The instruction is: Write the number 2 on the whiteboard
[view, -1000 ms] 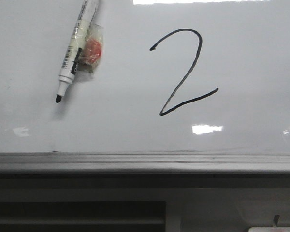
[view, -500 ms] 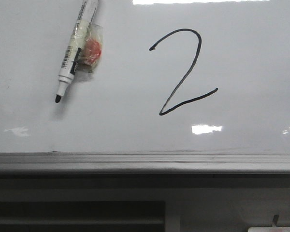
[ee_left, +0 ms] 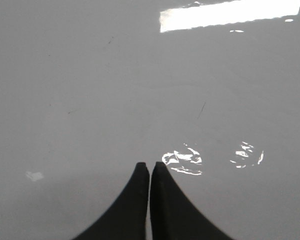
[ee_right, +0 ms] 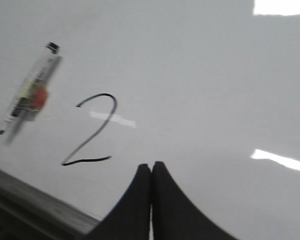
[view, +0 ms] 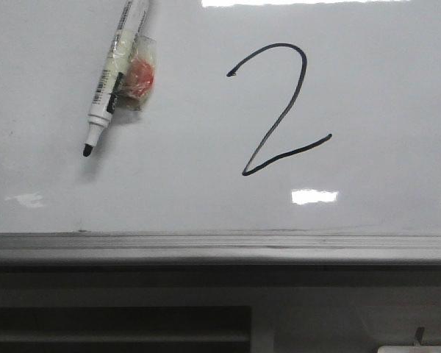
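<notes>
Front view: the number 2 (view: 279, 110) is fully drawn on the whiteboard (view: 382, 95), sitting right of centre, about 1 o'clock from frame middle. Stroke is closed out: hook, diagonal, base all there. A marker (view: 114, 77) hangs at 10 o'clock, well apart from the digit, tip down, uncapped, with a taped red blob on its barrel. No gripper holds it. Tray ledge (view: 220, 248) runs along the board's lower edge.

Left wrist view: left gripper (ee_left: 150, 167) has fingers pressed together, nothing between them, bare board ahead.

Right wrist view: right gripper (ee_right: 151, 167) also has fingers pressed together and empty; the digit sits at 10 o'clock of the tips, near but apart. Picture is blurry.

Risks, my read: task looks done. The bare tip brushing the board would leave a stray mark. A gripper sweeping across wet ink would smear the base stroke.
</notes>
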Motion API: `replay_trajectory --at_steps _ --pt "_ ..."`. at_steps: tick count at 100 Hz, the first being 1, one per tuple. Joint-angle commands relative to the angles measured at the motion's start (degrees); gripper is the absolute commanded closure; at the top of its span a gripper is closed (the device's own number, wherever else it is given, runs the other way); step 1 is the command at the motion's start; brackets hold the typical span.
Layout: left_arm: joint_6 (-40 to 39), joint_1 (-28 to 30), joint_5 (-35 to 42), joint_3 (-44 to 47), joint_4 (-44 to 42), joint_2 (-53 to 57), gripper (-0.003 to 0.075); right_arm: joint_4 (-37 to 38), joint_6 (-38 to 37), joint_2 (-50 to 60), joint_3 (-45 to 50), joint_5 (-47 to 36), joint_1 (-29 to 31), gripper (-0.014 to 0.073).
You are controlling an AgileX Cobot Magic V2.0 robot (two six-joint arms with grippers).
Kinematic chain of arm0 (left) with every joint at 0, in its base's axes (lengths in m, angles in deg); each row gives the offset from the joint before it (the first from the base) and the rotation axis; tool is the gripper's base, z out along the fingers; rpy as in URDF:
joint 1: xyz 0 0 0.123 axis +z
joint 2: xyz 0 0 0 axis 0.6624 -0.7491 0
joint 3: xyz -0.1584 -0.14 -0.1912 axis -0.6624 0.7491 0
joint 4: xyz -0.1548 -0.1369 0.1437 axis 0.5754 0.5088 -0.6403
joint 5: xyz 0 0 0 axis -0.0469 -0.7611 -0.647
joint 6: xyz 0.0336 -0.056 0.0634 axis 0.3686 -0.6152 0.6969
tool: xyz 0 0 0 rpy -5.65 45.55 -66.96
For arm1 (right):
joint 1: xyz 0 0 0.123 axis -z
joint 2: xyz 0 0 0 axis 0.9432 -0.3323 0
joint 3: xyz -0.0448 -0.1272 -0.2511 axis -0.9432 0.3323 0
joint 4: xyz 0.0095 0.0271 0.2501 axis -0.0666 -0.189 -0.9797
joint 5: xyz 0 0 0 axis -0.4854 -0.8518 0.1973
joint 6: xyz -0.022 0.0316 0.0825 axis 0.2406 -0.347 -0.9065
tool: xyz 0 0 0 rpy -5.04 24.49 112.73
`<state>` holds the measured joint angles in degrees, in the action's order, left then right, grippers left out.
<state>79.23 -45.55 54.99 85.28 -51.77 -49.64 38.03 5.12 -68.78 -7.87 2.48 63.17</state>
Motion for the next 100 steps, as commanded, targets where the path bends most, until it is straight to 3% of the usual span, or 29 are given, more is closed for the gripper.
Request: replay_trajectory --at_steps 1,12,19,34,44,68,100 --pt "-0.43 -0.39 4.38 0.74 0.55 1.52 0.0740 17.74 -16.47 0.22 -1.04 -6.89 1.01 0.0662" --pt "-0.43 -0.39 4.38 0.74 0.55 1.52 0.0740 37.01 -33.54 0.22 0.68 -10.68 1.42 0.0662" --pt "-0.43 -0.39 4.38 0.74 0.55 1.52 0.0740 42.77 -37.29 0.22 3.01 -14.98 1.42 0.0662" --pt "-0.43 -0.39 4.38 0.74 0.55 1.52 0.0740 42.77 -37.26 0.22 10.51 -25.43 1.42 0.0662" --pt "-0.43 -0.39 4.38 0.74 0.55 1.52 0.0740 42.66 -37.26 0.37 13.97 -28.02 1.53 0.0662" --pt "-0.43 -0.39 4.38 0.74 0.55 1.52 0.0740 43.16 -37.03 0.64 13.86 -24.23 5.88 0.0662" --pt "-0.43 -0.39 4.38 0.74 0.55 1.52 0.0740 44.53 -37.03 0.64 13.86 -23.86 6.11 0.0662"
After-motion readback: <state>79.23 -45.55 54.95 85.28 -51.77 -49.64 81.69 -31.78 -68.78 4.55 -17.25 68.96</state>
